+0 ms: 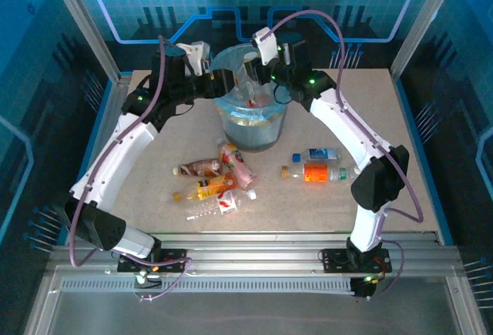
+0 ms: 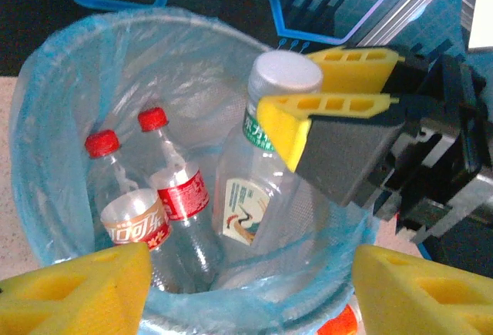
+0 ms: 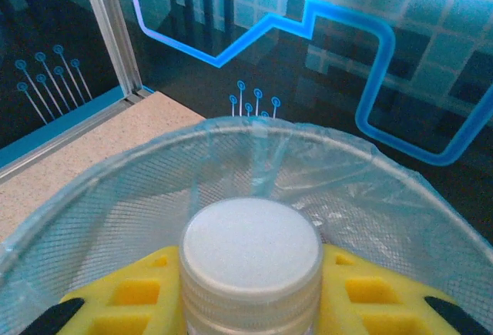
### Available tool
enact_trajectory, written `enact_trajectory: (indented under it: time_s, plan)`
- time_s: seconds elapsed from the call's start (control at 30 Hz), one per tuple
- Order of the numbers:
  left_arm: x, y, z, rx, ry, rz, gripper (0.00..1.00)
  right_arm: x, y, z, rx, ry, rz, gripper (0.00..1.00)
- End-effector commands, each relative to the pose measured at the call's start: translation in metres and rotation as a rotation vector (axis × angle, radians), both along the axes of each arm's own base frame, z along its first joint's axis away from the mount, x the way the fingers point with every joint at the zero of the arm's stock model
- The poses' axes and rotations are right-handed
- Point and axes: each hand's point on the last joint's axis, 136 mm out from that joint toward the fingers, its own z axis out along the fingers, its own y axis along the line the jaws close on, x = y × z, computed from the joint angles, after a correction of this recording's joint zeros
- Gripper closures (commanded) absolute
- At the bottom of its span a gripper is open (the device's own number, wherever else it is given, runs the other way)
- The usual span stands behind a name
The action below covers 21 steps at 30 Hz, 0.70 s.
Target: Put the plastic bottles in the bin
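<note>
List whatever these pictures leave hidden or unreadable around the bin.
1. Right wrist view: the held bottle below its cap, cut off by the bottom edge.
2. Left wrist view: part of the held bottle's neck, behind the right gripper.
3. Top external view: the labels of the loose bottles, too small to read.

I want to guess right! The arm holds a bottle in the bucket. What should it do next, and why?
Probably open the right gripper: its white-capped bottle hangs inside the bin, so it should drop in.
</note>
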Motion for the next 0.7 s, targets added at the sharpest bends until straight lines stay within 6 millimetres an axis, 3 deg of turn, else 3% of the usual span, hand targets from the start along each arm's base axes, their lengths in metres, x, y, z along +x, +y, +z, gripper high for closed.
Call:
enact_trajectory:
  time_s: [0.0, 0.43, 0.67]
  plan:
    - [-0.001, -0.001, -0.014, -0.021, 0.046, -0.013, 0.29, 0.01, 0.0, -0.015, 0.021, 0.032, -0.003, 0.71]
    - [-0.002, -0.004, -0.025, -0.021, 0.074, -0.031, 0.26, 0.018, 0.0, -0.038, -0.004, 0.076, -0.018, 0.59]
    - [-0.002, -0.004, -0.023, -0.021, 0.07, -0.03, 0.26, 0.017, -0.001, -0.031, 0.001, 0.065, -0.02, 0.5]
